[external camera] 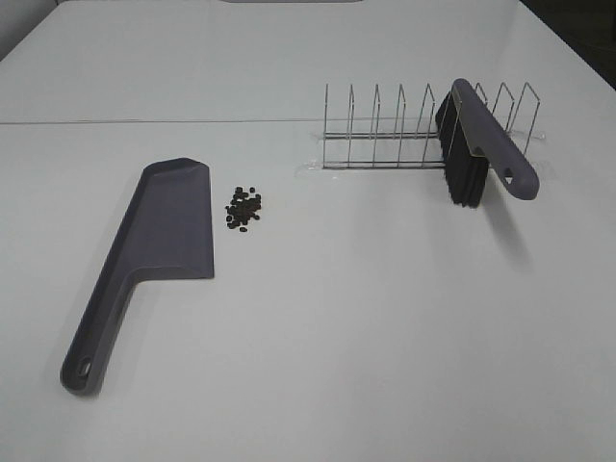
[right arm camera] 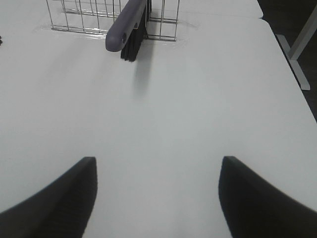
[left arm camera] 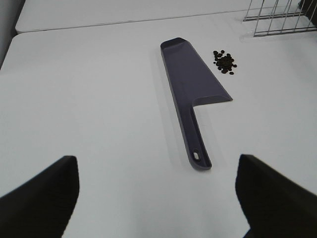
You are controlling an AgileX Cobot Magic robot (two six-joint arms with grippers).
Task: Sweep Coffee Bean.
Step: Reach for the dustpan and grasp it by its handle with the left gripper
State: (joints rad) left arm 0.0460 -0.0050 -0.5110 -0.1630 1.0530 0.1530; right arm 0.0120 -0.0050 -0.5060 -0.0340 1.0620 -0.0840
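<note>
On the white table [external camera: 385, 318], the sweep has not begun, as far as you can judge. The coffee bean [external camera: 243, 209] cluster lies loose on the bare surface, just beside the long edge of the grey dustpan [external camera: 168, 226], with no bean on the blade. The dustpan lies flat, its handle running back toward your left arm's side. The brush [external camera: 486, 135] is parked in the wire rack [external camera: 385, 130] on the right, well apart from the beans, handle end sticking out toward the near side. Its bristles hang low, but the view is too poor to say whether they touch the table.

That leaves everything for you to do: take the brush, take the dustpan, push the beans onto the blade.

Neither arm shows in the high view, so you are held back at the near edge. Your left gripper [left arm camera: 156, 163] looks straight up the dustpan handle, well short of its end. Its fingers [left arm camera: 44, 198] are spread wide with nothing between them but table. Your right gripper [right arm camera: 158, 158] faces the brush handle from well short of it, likewise spread wide and empty.
</note>
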